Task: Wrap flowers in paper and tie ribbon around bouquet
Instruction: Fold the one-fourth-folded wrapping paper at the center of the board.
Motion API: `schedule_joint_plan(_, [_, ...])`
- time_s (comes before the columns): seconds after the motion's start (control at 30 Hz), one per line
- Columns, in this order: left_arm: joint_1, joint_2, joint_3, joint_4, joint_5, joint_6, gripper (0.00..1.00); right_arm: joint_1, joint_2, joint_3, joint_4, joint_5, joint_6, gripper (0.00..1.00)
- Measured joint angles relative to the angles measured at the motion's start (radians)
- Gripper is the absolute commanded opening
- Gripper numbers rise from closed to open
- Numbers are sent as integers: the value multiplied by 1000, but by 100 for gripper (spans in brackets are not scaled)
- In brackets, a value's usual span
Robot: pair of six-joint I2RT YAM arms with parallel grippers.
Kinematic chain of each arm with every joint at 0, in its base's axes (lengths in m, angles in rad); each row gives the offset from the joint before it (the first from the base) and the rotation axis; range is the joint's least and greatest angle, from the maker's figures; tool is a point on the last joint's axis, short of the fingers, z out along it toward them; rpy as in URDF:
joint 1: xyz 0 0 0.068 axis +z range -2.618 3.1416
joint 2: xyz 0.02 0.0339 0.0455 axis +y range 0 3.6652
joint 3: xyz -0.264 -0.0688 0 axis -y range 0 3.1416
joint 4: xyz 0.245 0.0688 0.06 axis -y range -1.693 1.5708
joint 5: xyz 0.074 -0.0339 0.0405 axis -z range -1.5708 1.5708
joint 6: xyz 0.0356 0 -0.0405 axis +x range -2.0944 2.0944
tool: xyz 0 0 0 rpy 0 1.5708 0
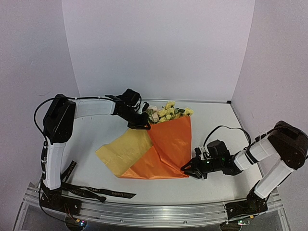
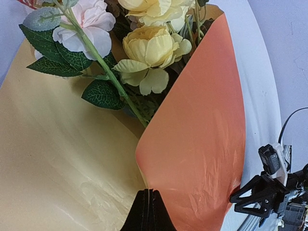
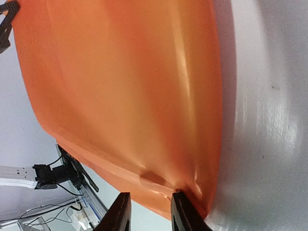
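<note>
Orange paper [image 1: 168,144] folded over the flowers [image 1: 168,111] mid-table, a gripper at each end.
Overhead and right wrist views show the ribbon [image 1: 98,191], front-left. Wrist views: left gripper [image 2: 149,199] pinched shut on the paper's edge; right gripper [image 3: 150,199] jaws apart, touching the corner.

We see white table [image 1: 211,120]. Paper [image 1: 163,144] lies at middle, orange fold over yellow side, flowers [image 1: 168,111] at its far end. Black ribbon [image 1: 103,192] lies near front-left edge, apart from paper.

Stems of flowers [image 1: 168,111] partly hidden under paper [image 1: 171,144]; ribbon [image 1: 110,192] lettering unreadable.
</note>
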Motion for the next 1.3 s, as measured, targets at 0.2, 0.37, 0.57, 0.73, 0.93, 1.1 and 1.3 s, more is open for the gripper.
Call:
schedule_joint_plan(0.2, [0,0,0,0,-5,0,0,0,-24,-29,10,2,0,33])
schedule_joint_plan(0.37, [-1,0,0,-1,-5,1,0,0,-55,-63,18,2,0,34])
schedule_joint_plan(0.57, [-4,1,9,-9,-6,3,5,0,-78,-85,19,2,0,34])
schedule_joint_plan(0.73, [-6,1,20,-15,-27,14,30,0,-77,-85,20,1,1,34])
schedule_joint_plan(0.93, [-8,-19,40,-28,-94,47,43,0,-75,-85,21,1,5,34])
schedule_joint_plan(1.1, [-56,-100,62,-66,-163,79,37,0,-68,-83,29,-4,11,34])
schedule_joint_plan(1.3, [-209,-135,76,-40,-148,75,20,0,-58,-75,30,-8,20,34])
